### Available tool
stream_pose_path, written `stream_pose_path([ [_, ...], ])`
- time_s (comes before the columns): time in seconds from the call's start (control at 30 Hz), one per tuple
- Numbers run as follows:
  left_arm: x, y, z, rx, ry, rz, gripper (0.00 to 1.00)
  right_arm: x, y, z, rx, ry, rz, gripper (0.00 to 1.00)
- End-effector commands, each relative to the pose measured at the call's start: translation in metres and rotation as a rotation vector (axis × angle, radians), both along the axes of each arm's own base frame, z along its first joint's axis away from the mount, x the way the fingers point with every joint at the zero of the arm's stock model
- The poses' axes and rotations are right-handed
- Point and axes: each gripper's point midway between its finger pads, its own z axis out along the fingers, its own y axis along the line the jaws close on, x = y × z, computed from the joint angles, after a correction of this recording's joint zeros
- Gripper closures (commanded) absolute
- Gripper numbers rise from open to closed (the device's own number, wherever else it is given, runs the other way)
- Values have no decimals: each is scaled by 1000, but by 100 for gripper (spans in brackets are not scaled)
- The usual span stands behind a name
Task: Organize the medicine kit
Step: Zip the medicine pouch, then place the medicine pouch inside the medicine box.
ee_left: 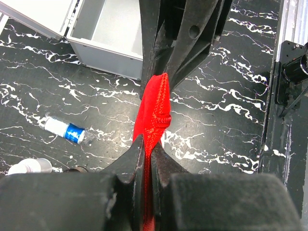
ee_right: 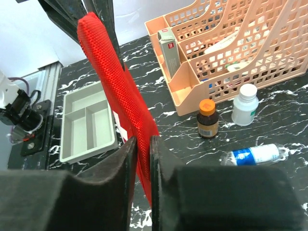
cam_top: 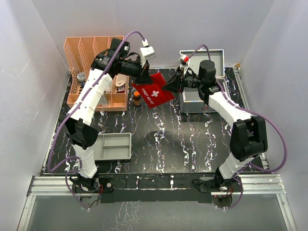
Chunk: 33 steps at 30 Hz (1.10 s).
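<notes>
- The left jaws grip one edge of the red pouch above the table.
- The right jaws clamp its opposite edge.
- The metal case stands open.

metal case: one
red pouch: one
grey tray: one, with three spaces inside
peach rack: one
bottles: three, that is one brown bottle, one white bottle and one clear bottle lying down
small box in the rack: one
robot arms: two, the left arm and the right arm
table: one
more things in the rack: too hidden to count
</notes>
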Motion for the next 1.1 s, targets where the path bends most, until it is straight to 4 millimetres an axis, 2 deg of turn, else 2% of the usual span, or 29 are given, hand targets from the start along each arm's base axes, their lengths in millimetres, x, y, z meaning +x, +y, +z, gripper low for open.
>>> stream_pose_path([
  [0.0, -16, -1, 39, -78, -64, -36, 100, 10, 8, 19, 35, -53, 3, 100],
  [0.17, -16, -1, 38, -77, -60, -35, 100, 15, 6, 24, 26, -67, -26, 100],
  [0.3, -12, 3, 35, -57, -71, -2, 100, 32, -8, 29, -123, -83, -131, 100],
  [0.4, -3, 9, 31, -32, -91, 66, 49, 41, -26, 38, -230, -94, -209, 100],
  [0.5, 1, 15, 27, -14, -109, 113, 13, 45, -45, 54, -292, -127, -287, 100],
  [0.57, 3, 18, 23, -3, -108, 137, 3, 47, -58, 64, -334, -155, -334, 100],
  [0.73, -1, 23, 15, 18, -85, 163, 1, 48, -86, 73, -452, -173, -433, 100],
  [1.07, -11, 32, 5, 47, -61, 165, 1, 51, -158, 54, -729, -193, -629, 100],
])
